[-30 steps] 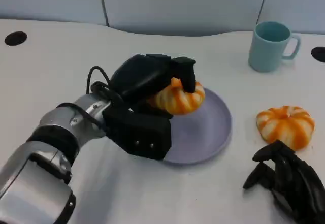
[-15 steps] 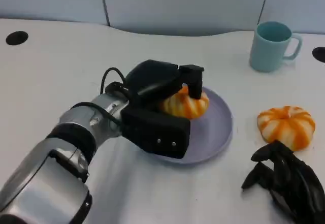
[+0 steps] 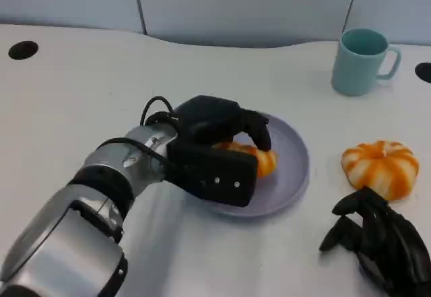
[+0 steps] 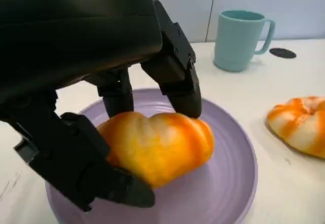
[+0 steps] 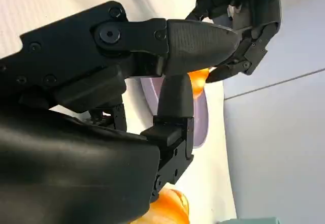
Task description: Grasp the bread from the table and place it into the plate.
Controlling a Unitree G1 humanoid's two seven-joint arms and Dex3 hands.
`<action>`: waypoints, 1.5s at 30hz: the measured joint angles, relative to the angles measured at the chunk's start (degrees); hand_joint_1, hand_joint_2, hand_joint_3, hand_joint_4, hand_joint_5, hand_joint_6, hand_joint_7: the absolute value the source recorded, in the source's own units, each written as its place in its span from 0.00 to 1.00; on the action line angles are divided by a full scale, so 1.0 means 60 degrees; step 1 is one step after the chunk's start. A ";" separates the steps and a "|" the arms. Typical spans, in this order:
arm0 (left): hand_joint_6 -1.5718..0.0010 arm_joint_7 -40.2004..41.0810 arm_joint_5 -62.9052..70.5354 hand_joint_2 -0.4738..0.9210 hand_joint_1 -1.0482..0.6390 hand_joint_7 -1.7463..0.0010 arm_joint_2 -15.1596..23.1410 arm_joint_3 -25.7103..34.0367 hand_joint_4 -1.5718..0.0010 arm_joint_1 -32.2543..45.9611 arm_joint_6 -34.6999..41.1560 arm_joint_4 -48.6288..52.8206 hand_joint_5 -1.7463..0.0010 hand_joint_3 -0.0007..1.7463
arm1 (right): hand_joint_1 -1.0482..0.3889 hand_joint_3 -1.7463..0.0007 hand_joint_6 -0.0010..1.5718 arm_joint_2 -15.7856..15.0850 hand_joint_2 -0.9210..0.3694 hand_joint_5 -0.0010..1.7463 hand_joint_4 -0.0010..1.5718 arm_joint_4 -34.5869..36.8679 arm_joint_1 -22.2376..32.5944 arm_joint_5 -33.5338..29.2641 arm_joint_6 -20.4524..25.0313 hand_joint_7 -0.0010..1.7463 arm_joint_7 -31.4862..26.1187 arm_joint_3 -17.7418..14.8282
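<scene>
An orange-and-white striped bread [image 3: 257, 158] sits low on the purple plate [image 3: 294, 173], and my left hand [image 3: 214, 127] grips it from the left side. In the left wrist view the fingers [image 4: 179, 80] press the bread's [image 4: 158, 146] far side, the thumb its near side, and its underside meets the plate [image 4: 229, 185]. A second striped bread [image 3: 378, 168] lies on the table to the right of the plate. My right hand [image 3: 378, 244] rests near the front right edge, holding nothing, fingers loosely bent and apart. The right wrist view shows the left hand [image 5: 245, 25] at the bread [image 5: 199, 76].
A light teal mug [image 3: 360, 61] stands at the back right, also seen in the left wrist view [image 4: 238, 39]. Black round holes [image 3: 22, 50] mark the table's far left and far right. The second bread [image 4: 300, 125] lies close to the plate's right rim.
My left hand has lowered the bread from above the plate's left part down onto the plate. The right hand has stayed in place.
</scene>
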 measured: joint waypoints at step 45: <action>0.72 -0.5316 -0.7259 1.00 0.17 0.95 0.0685 0.4967 0.74 0.3557 -0.1505 -0.2926 0.70 0.17 | 0.39 0.72 0.25 0.0029 0.00 1.00 0.34 0.0090 -0.0043 0.0014 -0.0075 0.93 -0.0016 -0.0080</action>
